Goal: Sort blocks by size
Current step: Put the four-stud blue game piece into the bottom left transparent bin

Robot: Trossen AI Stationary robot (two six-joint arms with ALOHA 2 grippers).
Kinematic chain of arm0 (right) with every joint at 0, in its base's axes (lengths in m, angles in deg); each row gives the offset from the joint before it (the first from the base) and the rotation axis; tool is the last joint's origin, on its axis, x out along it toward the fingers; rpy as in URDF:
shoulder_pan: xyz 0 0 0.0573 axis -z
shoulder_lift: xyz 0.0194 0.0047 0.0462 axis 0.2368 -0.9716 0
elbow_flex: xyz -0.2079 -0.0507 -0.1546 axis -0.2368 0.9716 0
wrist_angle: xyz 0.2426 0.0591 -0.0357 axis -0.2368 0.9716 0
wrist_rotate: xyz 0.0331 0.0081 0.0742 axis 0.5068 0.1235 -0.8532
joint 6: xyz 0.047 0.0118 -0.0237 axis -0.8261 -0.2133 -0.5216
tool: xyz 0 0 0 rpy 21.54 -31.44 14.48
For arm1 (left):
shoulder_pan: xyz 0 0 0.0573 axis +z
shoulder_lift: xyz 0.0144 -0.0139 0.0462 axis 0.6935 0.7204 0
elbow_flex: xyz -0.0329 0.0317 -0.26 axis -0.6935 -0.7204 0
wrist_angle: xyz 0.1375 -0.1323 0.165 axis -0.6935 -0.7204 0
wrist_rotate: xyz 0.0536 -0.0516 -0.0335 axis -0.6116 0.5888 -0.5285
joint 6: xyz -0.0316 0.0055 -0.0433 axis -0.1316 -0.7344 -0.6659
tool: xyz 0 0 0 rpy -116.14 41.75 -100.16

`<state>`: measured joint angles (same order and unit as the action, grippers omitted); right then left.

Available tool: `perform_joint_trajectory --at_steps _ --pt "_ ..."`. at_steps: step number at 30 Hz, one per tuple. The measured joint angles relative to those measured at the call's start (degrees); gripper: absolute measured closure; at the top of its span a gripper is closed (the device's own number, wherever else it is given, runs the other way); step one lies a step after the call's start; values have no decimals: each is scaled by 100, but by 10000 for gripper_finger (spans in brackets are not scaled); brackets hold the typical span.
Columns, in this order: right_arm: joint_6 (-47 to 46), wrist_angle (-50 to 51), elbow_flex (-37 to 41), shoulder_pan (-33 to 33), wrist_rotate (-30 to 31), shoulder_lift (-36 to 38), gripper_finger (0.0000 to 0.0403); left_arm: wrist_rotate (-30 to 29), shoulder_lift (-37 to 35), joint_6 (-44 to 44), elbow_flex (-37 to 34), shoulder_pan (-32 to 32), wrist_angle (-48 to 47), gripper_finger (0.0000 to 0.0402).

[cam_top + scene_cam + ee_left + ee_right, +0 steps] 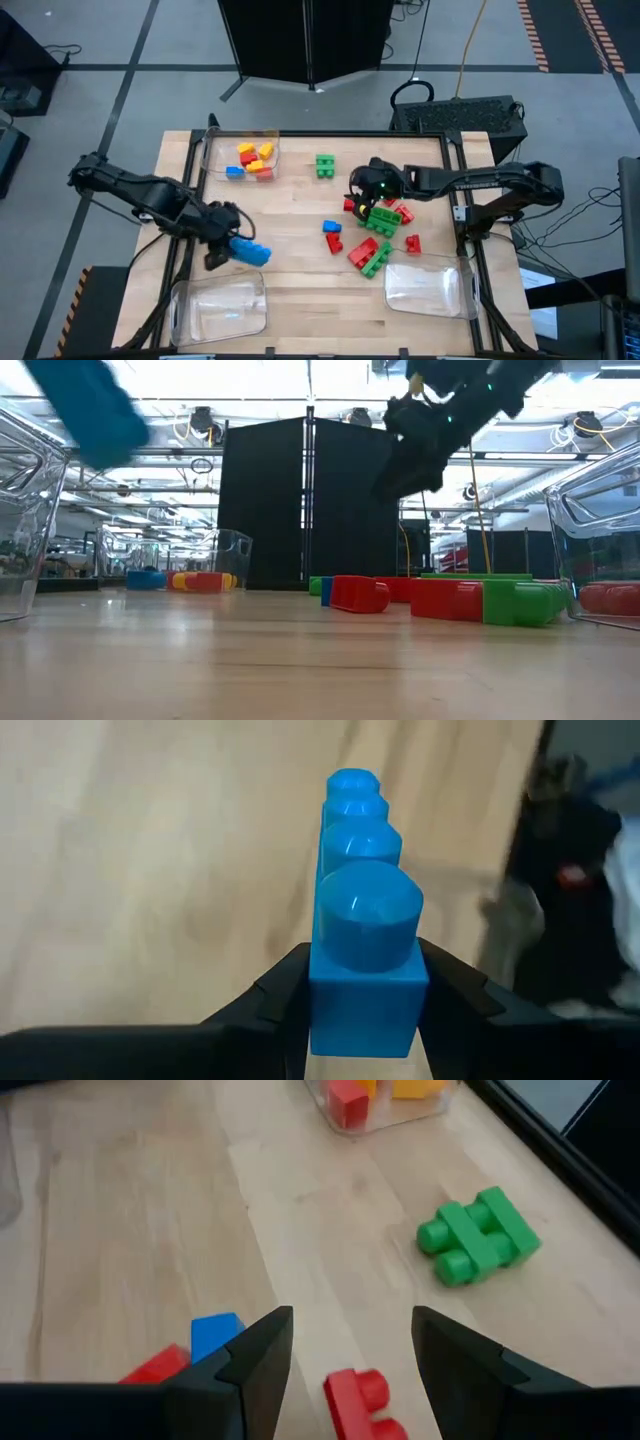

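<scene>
Sorting is looking partly done, by my reading. The clear tray at the table's far left (212,150) is already holding several small yellow, orange, red and blue bricks (252,160), while the near-left tray (180,305) and the near-right tray (465,295) are sitting with no bricks that I can make out.

The left gripper (228,240) is clamping a long blue 4-stud brick (362,935) between its fingers (265,1000), hanging above the table just beyond the near-left tray, so that brick is likely heading there. The right gripper (350,1355) is hovering with its jaws spread and nothing between them, over the main heap of red and green bricks (378,225) at the table's centre right; a small red brick (360,1400) is lying just beneath the gap.

Roughly 10 loose bricks are waiting: the heap, a square green brick (325,166) near the far edge, a blue and red pair (332,234), and 1 red brick (413,243) beside the near-right tray.

The right gripper is covering part of the heap, so an exact count is not possible. From table level, the near trays are cut off at both edges.
</scene>
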<state>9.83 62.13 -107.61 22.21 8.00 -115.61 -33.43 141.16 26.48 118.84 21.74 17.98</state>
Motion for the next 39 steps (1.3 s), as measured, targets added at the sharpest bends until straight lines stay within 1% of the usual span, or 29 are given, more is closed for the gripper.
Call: perform_joint_trajectory --at_steps 2,5,10,12,14,18,25,32,39 --pt "-96 -369 274 0 -3 2 211 317 -9 -199 176 -115 -305 267" --pt "-268 -646 535 0 -16 0 211 624 -22 -498 395 -256 -544 267" --pt "-480 -772 720 -34 -26 4 211 1337 -17 -600 499 -492 -515 267" --pt "-498 -779 729 -97 -23 2 211 1475 17 -600 499 -597 -511 267" --pt "-491 -825 729 -197 -24 2 211 1480 89 -645 486 -728 -495 267" --pt "-442 -955 729 -452 -8 2 211 1594 309 -797 302 -981 -314 267" --pt "-375 -971 729 -889 10 2 211 2207 830 -902 -383 -1271 402 267" --pt "-413 -1098 729 -1113 9 2 211 2255 1374 -902 -570 -1458 432 266" --pt "-415 -1119 729 -1126 11 2 211 2197 1733 -904 -570 -1600 535 246"
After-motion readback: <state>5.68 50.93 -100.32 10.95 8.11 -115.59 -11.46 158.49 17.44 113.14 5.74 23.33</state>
